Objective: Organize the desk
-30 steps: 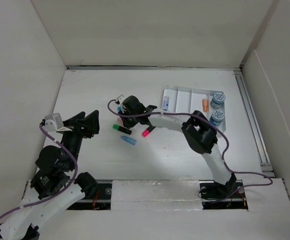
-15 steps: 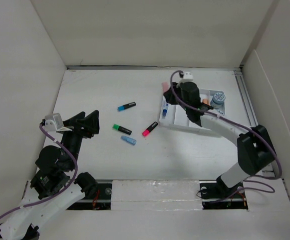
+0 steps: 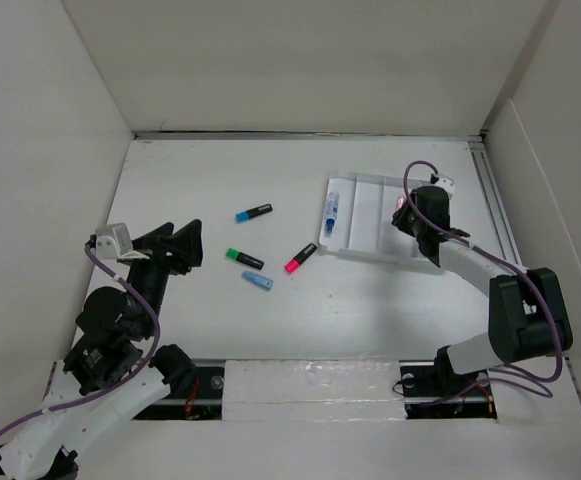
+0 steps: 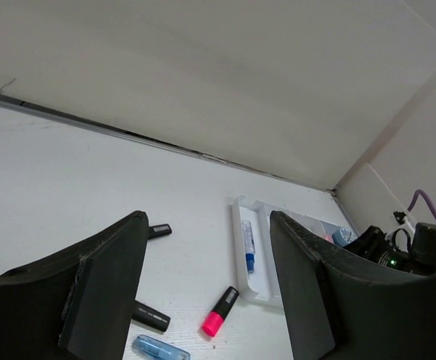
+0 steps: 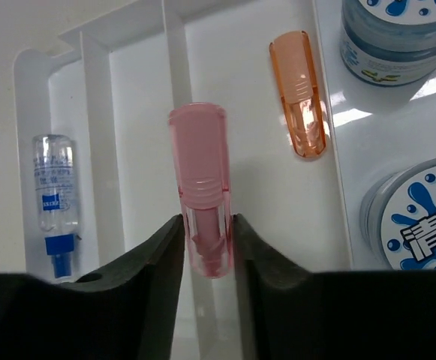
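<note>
Right wrist view: right end effector (image 5: 206, 240) pinches a pink cap (image 5: 197, 157) above the white tray (image 5: 120, 26), beside an orange cap (image 5: 298, 90); left end effector (image 4: 206, 225) stands spread, empty.

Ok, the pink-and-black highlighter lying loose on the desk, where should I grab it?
Take the highlighter at mid-barrel, straight down from above, jaws across its narrow width. It lies flat and diagonal on the desk, pink end toward the near edge, both long sides clear.
</note>
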